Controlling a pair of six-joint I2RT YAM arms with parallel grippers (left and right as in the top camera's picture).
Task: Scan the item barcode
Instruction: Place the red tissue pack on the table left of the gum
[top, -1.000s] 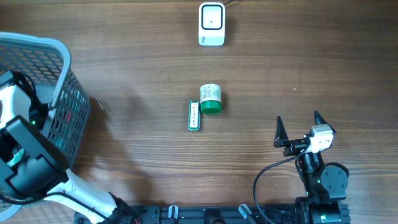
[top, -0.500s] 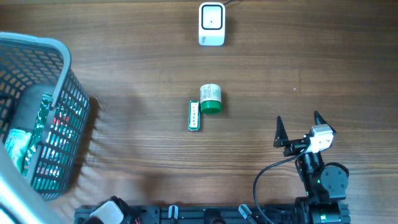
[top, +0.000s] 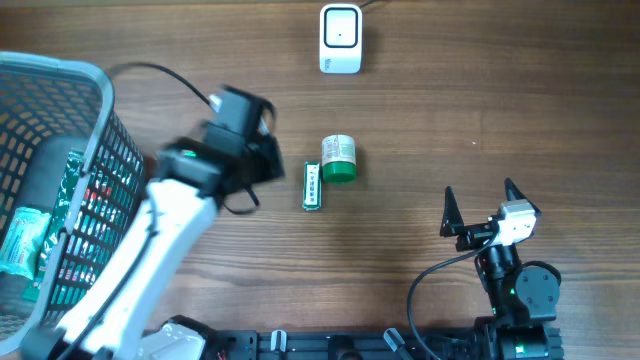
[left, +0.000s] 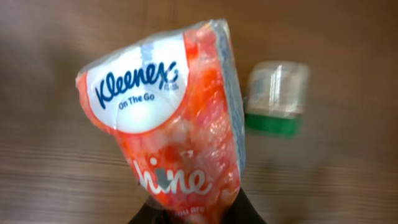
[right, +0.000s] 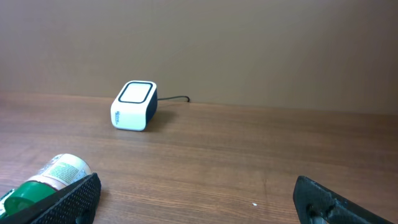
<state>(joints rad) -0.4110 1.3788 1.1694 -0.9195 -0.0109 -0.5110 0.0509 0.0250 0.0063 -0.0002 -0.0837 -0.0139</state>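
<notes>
My left gripper (left: 196, 215) is shut on the bottom end of an orange-red Kleenex tissue pack (left: 171, 118), which fills the left wrist view above the wooden table. From overhead the left gripper (top: 266, 160) hovers just left of a slim green box (top: 313, 186); the pack itself is hidden under the arm there. The white barcode scanner (top: 340, 38) sits at the far edge, also seen as a small white scanner (right: 134, 106). My right gripper (top: 480, 203) rests open near the front right, nothing between its fingers (right: 65, 199).
A green-capped bottle (top: 338, 160) lies on its side beside the slim box, and shows as a bottle (left: 277, 96) just right of the held pack. A grey mesh basket (top: 95, 120) with several items stands at the left edge.
The left arm has come up out of the basket and swung right to the table's middle, carrying the tissue pack. The right arm has not moved.
</notes>
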